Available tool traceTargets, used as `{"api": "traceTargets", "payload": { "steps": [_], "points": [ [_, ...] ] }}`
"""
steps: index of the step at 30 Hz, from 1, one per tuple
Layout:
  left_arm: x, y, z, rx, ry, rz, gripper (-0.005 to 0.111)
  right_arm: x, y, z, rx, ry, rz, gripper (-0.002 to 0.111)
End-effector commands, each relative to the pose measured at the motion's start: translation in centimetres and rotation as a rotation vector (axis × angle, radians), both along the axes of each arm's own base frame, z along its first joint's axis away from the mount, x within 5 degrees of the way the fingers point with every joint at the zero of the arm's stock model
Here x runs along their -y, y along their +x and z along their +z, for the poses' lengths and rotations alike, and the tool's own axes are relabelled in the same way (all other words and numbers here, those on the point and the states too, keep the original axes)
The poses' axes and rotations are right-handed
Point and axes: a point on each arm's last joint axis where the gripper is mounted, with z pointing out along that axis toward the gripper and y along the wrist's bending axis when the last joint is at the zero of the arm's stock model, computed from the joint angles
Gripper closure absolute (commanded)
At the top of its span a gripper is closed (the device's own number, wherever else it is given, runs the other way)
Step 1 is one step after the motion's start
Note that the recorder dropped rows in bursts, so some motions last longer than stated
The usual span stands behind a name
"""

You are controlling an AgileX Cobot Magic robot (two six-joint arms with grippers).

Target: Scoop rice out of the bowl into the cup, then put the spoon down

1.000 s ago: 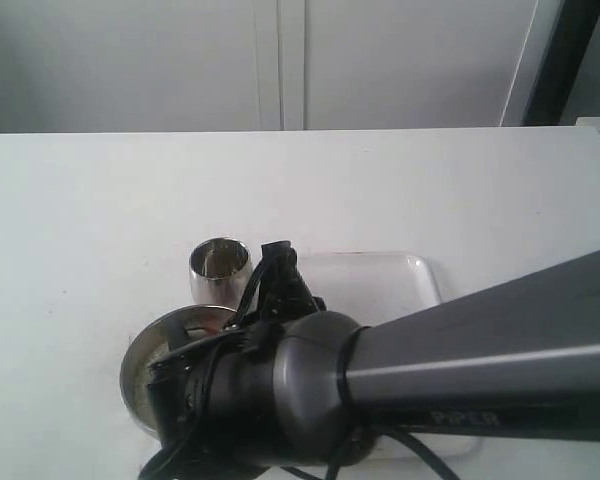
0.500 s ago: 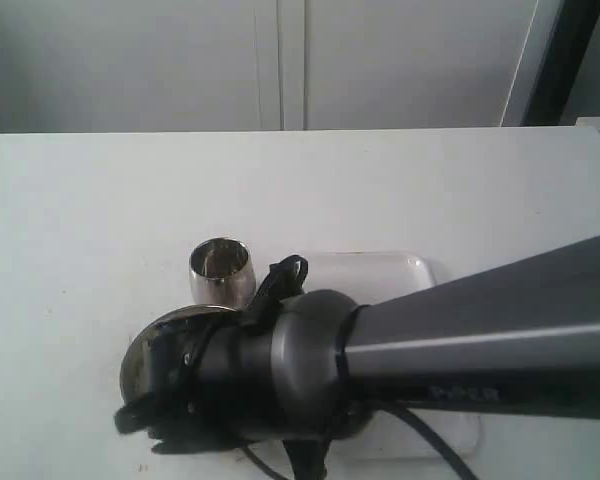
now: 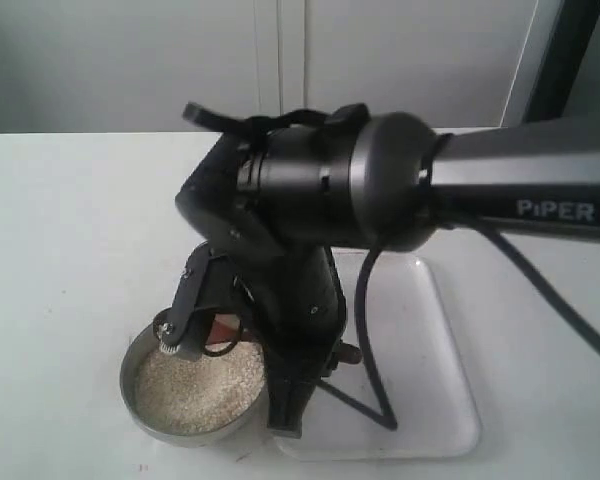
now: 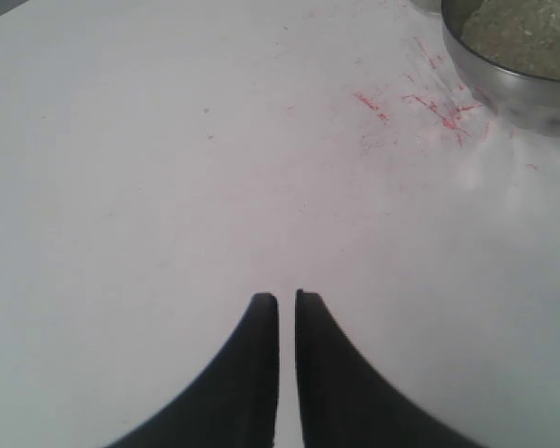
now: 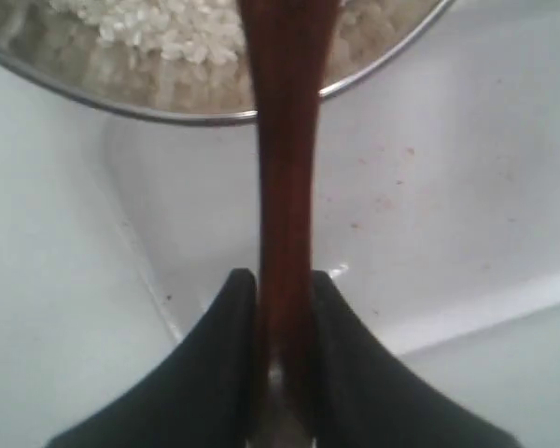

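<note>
Rice point(image 3: 195, 385) lies in a pale, level heap inside the bowl point(image 3: 130, 385), which stands on the white table point(image 3: 70, 230) toward the near left of the exterior view, just beside the left edge of a clear shallow tray point(image 3: 430, 400). Your right arm fills the middle of that view, bent over and pointing down at the spot where the bowl and tray meet, so much of what lies behind it is hidden. From the right wrist you can see the right gripper point(image 5: 282, 275) clamped on the spoon point(image 5: 285, 187). Both black fingers point(image 5: 226, 317) press the slim reddish-brown handle from either side, and the handle runs straight out from them, over the tray point(image 5: 429, 215) and across the shiny rim of the bowl point(image 5: 121, 103), above the grains point(image 5: 149, 23). The spoon's scooping end lies beyond the edge of that view, so you cannot tell whether it is loaded or touching the rice. Your left gripper point(image 4: 282, 299) hangs over bare table point(image 4: 121, 187) with its two fingers drawn nearly together, only a thin slit between the tips and nothing held. It sits well apart from the bowl point(image 4: 504, 79), whose steel wall and some of the rice point(image 4: 532, 28) show in a corner of the left wrist view. Faint red scratch marks point(image 4: 429, 103) streak the tabletop just beside the bowl.
</note>
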Motion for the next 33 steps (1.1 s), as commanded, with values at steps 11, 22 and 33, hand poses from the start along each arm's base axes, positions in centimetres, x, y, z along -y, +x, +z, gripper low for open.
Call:
{"api": "traceTargets", "payload": {
  "steps": [11,22,33],
  "points": [
    [0.0,-0.1,-0.7,-0.060,-0.005,-0.004,0.092,1.9,0.5,2.9,-0.014,0.152,-0.218,0.108],
    [0.0,-0.1,-0.7,-0.060,-0.005,-0.004,0.092,2.7,1.3,3.1,0.095,0.091,-0.284,0.108],
    [0.0,-0.1,-0.7,-0.060,-0.005,-0.004,0.092,2.6,3.8,3.0,0.252,-0.023,-0.238,0.108]
  ]
}}
